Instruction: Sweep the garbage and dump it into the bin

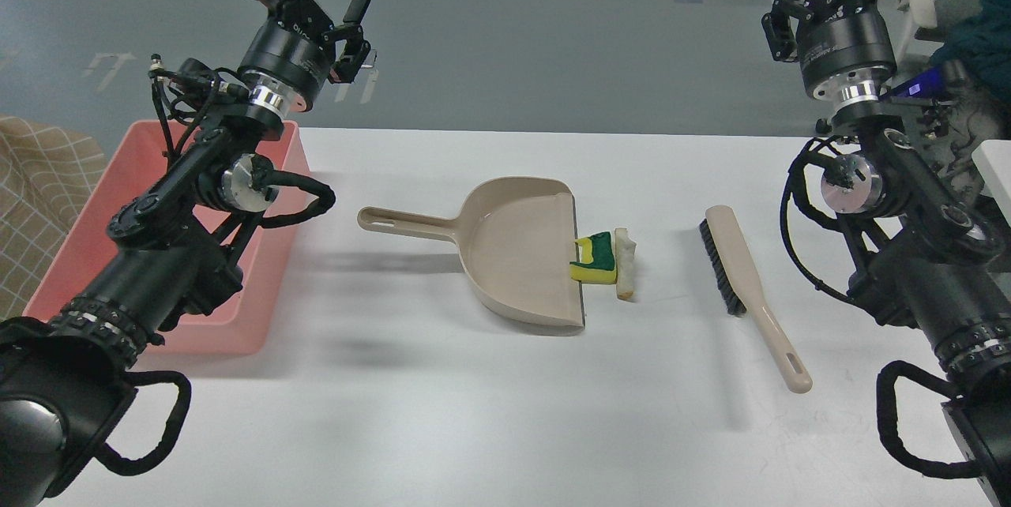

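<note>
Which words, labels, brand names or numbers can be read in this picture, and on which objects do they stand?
None can be read.
Dustpan, brush, bin, sponge piece and bread-like strip: no print visible.
Right arm's wrist housing: faint pale lettering, too small and blurred to read.

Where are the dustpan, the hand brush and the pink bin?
dustpan (517, 242), head view, middle of its scoop.
hand brush (738, 258), head view, beige back above the bristles.
pink bin (79, 254), head view, its inner floor.
</note>
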Controlling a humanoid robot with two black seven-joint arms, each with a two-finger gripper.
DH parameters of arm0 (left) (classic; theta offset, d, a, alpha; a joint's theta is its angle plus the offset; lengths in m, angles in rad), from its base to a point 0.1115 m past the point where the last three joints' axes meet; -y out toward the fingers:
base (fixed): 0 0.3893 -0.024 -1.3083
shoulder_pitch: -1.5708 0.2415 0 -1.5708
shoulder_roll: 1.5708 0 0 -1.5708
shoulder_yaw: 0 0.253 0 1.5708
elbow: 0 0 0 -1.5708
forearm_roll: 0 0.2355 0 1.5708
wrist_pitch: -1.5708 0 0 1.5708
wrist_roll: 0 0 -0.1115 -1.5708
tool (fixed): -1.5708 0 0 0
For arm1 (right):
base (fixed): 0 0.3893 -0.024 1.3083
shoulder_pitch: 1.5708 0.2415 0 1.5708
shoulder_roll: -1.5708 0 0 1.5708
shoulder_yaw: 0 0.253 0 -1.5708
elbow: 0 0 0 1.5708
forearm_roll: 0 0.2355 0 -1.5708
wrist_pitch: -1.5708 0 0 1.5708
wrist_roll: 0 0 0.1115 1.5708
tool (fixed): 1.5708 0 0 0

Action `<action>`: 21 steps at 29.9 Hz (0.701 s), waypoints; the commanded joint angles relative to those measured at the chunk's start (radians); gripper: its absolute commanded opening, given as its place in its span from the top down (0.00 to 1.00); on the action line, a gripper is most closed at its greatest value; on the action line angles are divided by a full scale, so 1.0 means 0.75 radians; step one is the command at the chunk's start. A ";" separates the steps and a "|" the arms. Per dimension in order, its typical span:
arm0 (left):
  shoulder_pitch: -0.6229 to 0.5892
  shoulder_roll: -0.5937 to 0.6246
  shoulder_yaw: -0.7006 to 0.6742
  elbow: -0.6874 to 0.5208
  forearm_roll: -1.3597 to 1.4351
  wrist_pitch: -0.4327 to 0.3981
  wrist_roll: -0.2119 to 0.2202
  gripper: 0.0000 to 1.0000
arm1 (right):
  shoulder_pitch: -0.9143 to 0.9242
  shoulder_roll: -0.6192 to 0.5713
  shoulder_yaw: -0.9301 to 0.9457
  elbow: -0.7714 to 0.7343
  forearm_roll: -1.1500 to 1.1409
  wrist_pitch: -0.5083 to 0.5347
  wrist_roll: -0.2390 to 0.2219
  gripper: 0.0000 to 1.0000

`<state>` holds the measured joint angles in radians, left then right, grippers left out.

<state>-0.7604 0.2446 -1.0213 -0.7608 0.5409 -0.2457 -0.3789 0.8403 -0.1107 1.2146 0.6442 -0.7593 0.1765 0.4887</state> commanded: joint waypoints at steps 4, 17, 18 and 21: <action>0.012 -0.025 0.000 -0.021 -0.001 -0.006 -0.012 0.02 | -0.045 -0.004 0.000 0.020 0.000 0.006 0.000 0.00; 0.056 -0.005 0.042 -0.098 0.017 -0.012 -0.008 0.02 | -0.051 0.007 0.000 0.039 0.000 0.000 0.000 0.00; 0.069 -0.001 0.063 -0.117 0.019 -0.010 -0.008 0.02 | -0.053 0.009 0.000 0.045 0.000 -0.002 0.000 0.00; 0.104 0.030 0.128 -0.200 0.038 -0.002 -0.006 0.02 | -0.057 0.013 -0.002 0.063 0.000 -0.004 0.000 0.00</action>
<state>-0.7042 0.2494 -0.9615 -0.8639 0.5582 -0.2526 -0.3849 0.8016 -0.1035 1.2144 0.6804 -0.7593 0.1750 0.4887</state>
